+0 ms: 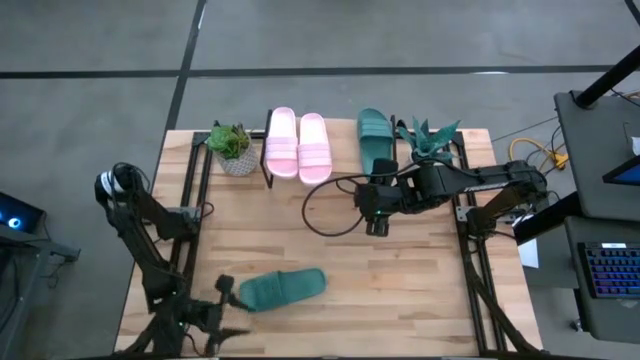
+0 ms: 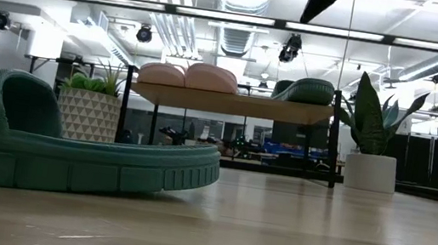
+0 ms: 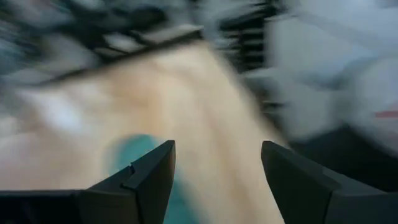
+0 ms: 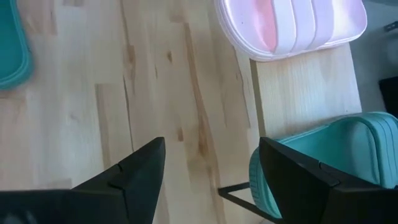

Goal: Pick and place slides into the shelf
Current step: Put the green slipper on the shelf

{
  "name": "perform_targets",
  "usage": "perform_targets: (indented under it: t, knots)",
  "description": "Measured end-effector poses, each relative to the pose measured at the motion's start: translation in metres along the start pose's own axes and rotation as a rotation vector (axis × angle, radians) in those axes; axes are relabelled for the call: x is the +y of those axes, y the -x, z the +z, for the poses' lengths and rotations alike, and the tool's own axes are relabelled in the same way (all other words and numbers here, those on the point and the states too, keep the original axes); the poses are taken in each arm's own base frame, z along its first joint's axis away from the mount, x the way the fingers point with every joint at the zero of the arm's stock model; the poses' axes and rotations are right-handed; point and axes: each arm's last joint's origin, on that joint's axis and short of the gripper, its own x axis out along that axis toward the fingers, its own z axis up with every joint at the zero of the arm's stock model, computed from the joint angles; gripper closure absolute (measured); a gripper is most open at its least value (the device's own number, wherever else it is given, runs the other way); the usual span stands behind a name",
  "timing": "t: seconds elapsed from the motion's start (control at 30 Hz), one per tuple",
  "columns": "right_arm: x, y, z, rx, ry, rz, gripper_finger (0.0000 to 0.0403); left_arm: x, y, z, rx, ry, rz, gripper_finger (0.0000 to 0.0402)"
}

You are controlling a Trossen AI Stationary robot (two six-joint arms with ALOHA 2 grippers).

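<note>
Three of the four slides sit on the shelf (image 1: 340, 172) at the far edge of the table (image 1: 420, 280): the pink pair (image 1: 298, 145) side by side, and one green slide (image 1: 376, 140) to their right, with a bare stretch of board between them. The second green slide (image 1: 283, 289) lies alone on the table near the front edge, left of centre.

Key relation — the loose slide's long axis runs roughly left-right across the table, tilted slightly, so it lies crosswise to the shelved ones, which point front to back. Its left end is just beside the left gripper (image 1: 226, 300), which sits at the front-left corner; in the left wrist view the fingers (image 3: 146, 180) are spread with nothing between them, and a teal blur shows just ahead of them. Whether the fingers touch the slide I cannot tell.

The right gripper (image 1: 378, 212) hovers mid-table just in front of the shelf, below the shelved green slide, well apart from the loose one. Its jaws stand apart and empty in the right wrist view, bare wood between them.

Judgement: left arm is clearly nearer. The grasp would come at the slide's near end, and the slide will need turning about a quarter turn to match the others — the free slot is the gap beside its green mate
</note>
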Motion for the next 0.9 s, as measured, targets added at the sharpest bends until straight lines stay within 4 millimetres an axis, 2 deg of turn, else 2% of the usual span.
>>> perform_targets:
  t: [0.07, 0.13, 0.37, 0.57, 0.9]
  knots:
    - [0.0, 0.0, 0.0, -0.005, -0.002, 0.001, 0.0154, 0.0, 0.003, 0.002, 0.042, 0.067, -0.122, 0.0178]
    - [0.0, 0.0, 0.001, -0.008, 0.0, 0.001, 0.0154, 0.0, 0.004, 0.0, 0.069, 0.038, -0.14, 0.0181]
    - [0.0, -0.001, 0.003, -0.024, 0.021, -0.006, 0.0154, 0.009, -0.001, -0.034, 0.228, -0.19, 0.049, 0.022]
    - [0.0, -0.001, 0.003, -0.025, 0.033, -0.006, 0.0154, 0.006, -0.006, -0.042, 0.253, -0.277, 0.1, 0.0242]
    - [0.001, -0.001, 0.003, -0.026, 0.031, -0.006, 0.0154, 0.006, -0.015, -0.066, 0.365, -0.456, 0.166, 0.0245]
